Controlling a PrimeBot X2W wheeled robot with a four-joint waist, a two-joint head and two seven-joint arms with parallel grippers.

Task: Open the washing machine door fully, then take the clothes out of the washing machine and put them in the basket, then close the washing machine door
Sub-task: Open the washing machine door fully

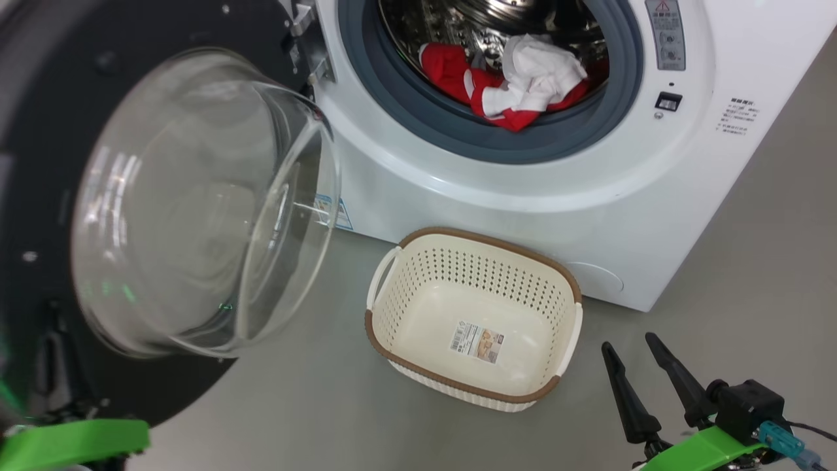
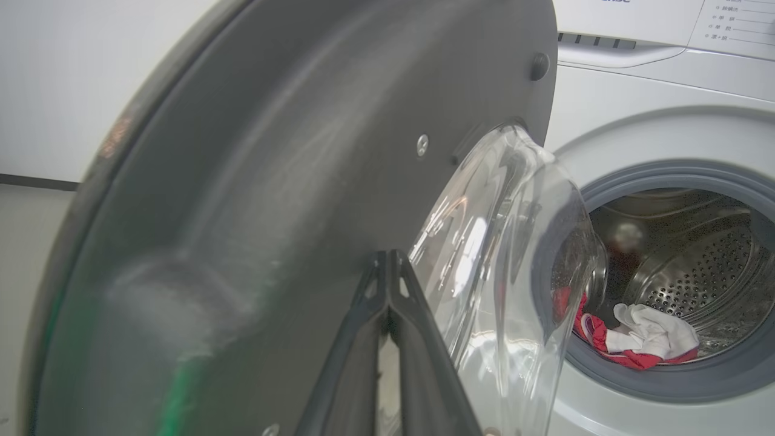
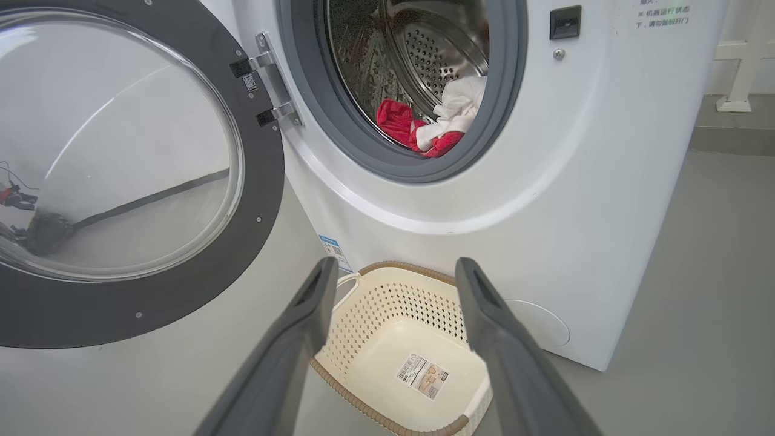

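The washing machine door (image 1: 39, 131) stands swung open at the left, its glass bowl (image 1: 203, 203) bulging toward me. Red and white clothes (image 1: 516, 85) lie in the steel drum of the washing machine (image 1: 523, 196). The cream basket (image 1: 497, 243) sits empty on the floor below the drum opening. My right gripper (image 1: 629, 341) is open at the lower right, right of the basket and holding nothing. In the right wrist view its fingers (image 3: 303, 327) frame the basket (image 3: 375, 315). My left gripper (image 2: 387, 254) is shut, tips against the door's dark inner face (image 2: 272, 181).
Grey floor (image 1: 752, 261) spreads around the machine and basket. The door's hinge (image 3: 266, 85) is on the machine's left side. A latch slot (image 1: 668, 101) sits right of the grey rubber ring. A white post base (image 3: 738, 72) stands far right.
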